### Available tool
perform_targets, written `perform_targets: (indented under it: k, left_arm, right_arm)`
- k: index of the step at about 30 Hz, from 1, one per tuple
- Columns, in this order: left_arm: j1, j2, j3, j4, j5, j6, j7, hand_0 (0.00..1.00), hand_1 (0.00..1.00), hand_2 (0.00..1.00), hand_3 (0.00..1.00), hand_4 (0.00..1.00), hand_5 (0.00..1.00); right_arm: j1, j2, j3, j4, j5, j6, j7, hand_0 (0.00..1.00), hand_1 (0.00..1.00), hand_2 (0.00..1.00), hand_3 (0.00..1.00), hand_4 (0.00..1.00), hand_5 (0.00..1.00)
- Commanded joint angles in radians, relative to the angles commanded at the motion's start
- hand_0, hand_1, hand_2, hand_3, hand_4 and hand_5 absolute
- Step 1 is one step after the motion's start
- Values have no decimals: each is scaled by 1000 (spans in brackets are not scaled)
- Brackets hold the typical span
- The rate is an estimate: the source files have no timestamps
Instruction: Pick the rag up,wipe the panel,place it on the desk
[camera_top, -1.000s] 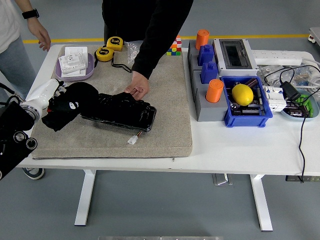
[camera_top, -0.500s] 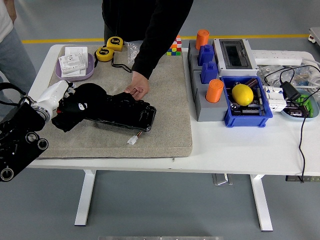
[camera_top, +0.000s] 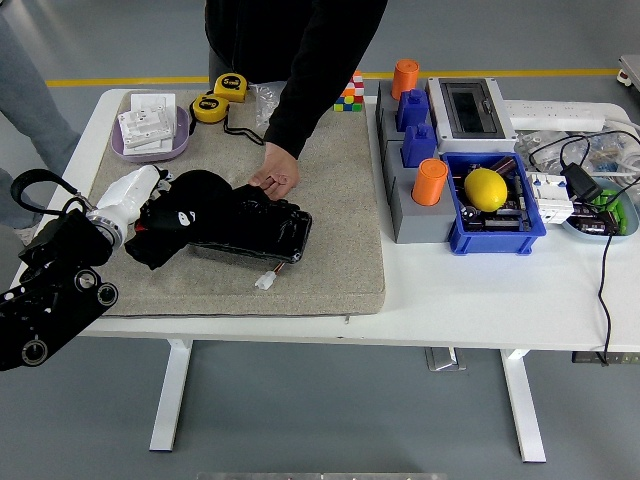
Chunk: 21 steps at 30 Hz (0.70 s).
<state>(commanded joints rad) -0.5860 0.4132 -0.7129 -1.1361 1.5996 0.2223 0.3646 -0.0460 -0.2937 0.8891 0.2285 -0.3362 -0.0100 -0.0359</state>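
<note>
The robot's left hand (camera_top: 150, 205) is closed on the black rag (camera_top: 190, 215), pressing it onto the left end of the black panel (camera_top: 250, 228), which lies on the grey mat (camera_top: 330, 200) with a person's hand (camera_top: 274, 176) resting on its far edge to steady it. The main risk seems to be the panel sliding or turning under the push of the wipe; if the person's hand let go or the stroke ran towards the panel's loose white plug (camera_top: 265, 281), the panel could skid along the mat or drag its wire. A long stroke to the right could also bring the rag up against the person's fingers. The rag hangs partly off the panel's near side, so it might bunch and wipe little. Compared with a second ago, the left hand and rag have moved right, further onto the panel, while the panel and the steadying hand sit unchanged. The right hand is out of view.
</note>
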Motion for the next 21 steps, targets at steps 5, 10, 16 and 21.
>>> perform_targets:
  k: [5, 10, 16, 21]
  left_arm:
    - [-6, -10, 25, -10, 11, 2, 3, 293, 174, 324, 538, 526, 90]
    - [-16, -23, 51, -17, 22, 3, 11, 294, 173, 324, 538, 524, 89]
    - [-31, -38, 82, -21, 28, 5, 18, 294, 173, 324, 539, 525, 88]
    - [-40, -54, 104, -22, 32, 7, 23, 294, 173, 324, 539, 525, 88]
  right_arm:
    - [1, -1, -3, -1, 2, 1, 1, 741, 710, 704, 600, 998, 522]
    - [3, -1, -7, -3, 6, 3, 1, 739, 710, 704, 600, 998, 521]
    - [4, -3, -8, -5, 8, 4, 1, 739, 711, 704, 600, 998, 520]
    - [5, -4, -11, -6, 10, 5, 2, 739, 711, 704, 600, 998, 520]
